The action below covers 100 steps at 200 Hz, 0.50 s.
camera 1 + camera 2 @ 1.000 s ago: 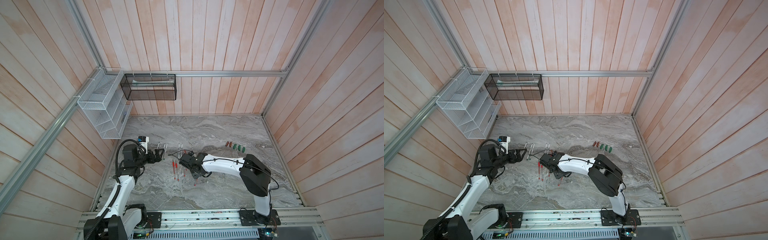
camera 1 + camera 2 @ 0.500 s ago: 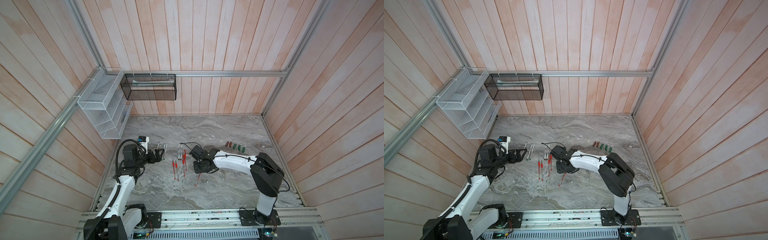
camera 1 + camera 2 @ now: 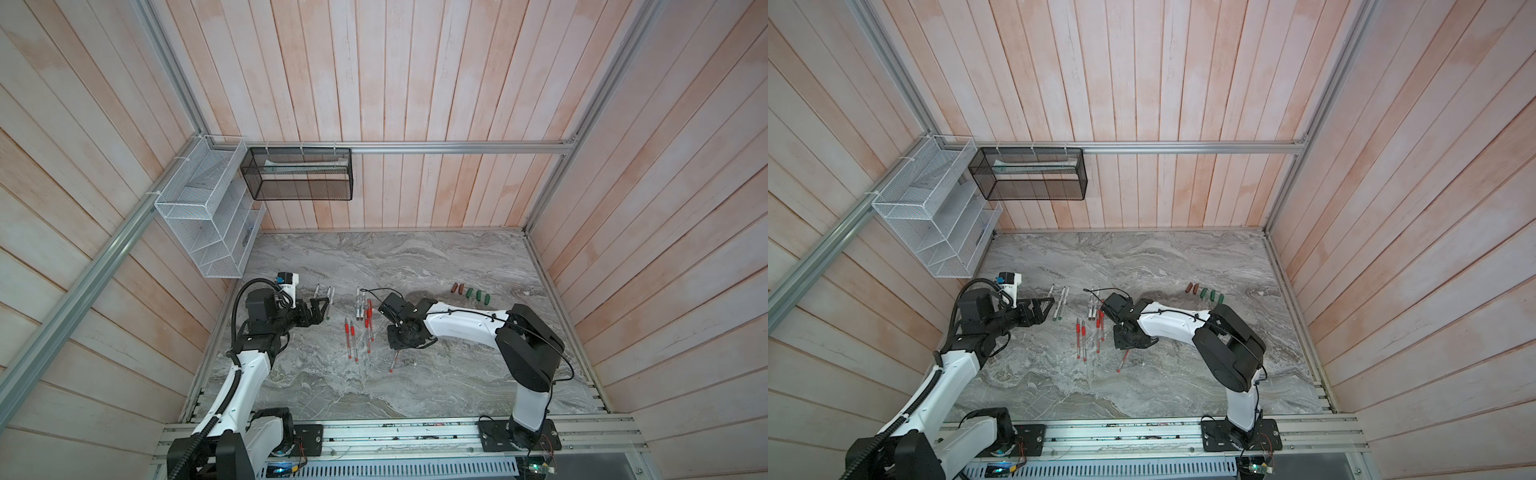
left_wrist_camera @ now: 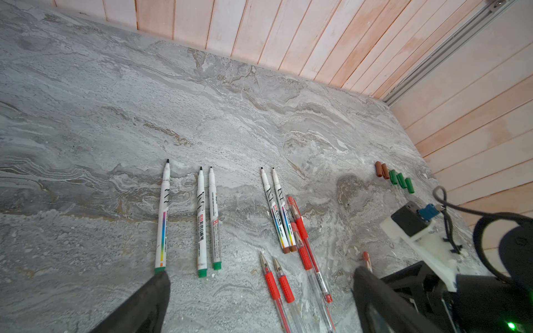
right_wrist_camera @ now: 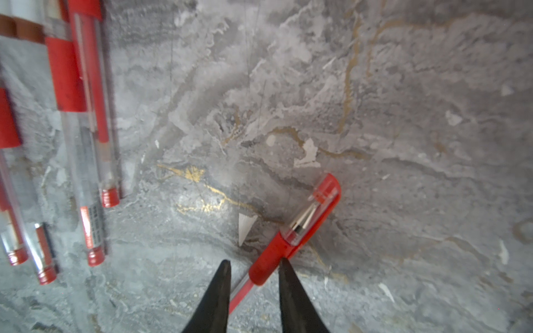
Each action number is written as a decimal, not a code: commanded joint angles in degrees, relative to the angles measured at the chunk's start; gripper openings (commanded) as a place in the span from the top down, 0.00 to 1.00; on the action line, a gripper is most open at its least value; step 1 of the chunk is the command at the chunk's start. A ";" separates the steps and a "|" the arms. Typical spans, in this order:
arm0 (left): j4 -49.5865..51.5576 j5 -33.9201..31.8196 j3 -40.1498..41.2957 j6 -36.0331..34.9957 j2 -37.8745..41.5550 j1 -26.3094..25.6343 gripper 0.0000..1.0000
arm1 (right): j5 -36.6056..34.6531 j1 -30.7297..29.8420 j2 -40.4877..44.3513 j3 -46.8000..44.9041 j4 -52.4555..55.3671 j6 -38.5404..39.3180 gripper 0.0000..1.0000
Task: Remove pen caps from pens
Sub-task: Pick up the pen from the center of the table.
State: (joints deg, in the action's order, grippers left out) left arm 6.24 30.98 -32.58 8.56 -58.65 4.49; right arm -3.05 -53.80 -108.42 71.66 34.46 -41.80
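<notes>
Near the desk's [image 3: 415, 257] left edge, the left hand [image 3: 321, 311] is spread wide by 5 uncapped markers [image 4: 202, 219]. Centre: the right hand [image 5: 255, 262], narrowly parted, straddles a capped red pen [image 5: 288, 245] lying apart from the other red pens [image 3: 351, 338]. 5 loose caps [image 3: 471, 291] lie right, with open desk beyond.

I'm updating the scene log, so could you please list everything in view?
white markers: five, white, green or brown ends, uncapped, left of centre.
red pens: five, clear with red grips; four by the markers, one apart.
caps: five, two brown, three green, in a row at far right.
table: one, grey marble.
white wire shelf: one, left wall.
black mesh basket: one, back wall.
left gripper: one, black, open, by the green-ended markers.
right gripper: one, black, jaws astride the fifth, capped red pen.
</notes>
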 commanded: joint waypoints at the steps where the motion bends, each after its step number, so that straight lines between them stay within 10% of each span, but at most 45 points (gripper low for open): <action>1: -0.69 -0.78 -0.50 -1.04 0.68 0.10 0.00 | -1.89 0.36 -3.70 0.49 3.74 2.18 0.73; 100: -0.79 -0.44 -0.50 -0.80 0.76 0.61 0.00 | -2.41 0.94 -1.72 1.09 7.31 4.48 0.71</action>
State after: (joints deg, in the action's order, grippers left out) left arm 6.22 31.00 -32.58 8.58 -58.63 4.60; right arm -6.76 -52.77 -110.89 74.13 39.66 -35.97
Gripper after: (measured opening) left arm 0.997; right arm 0.280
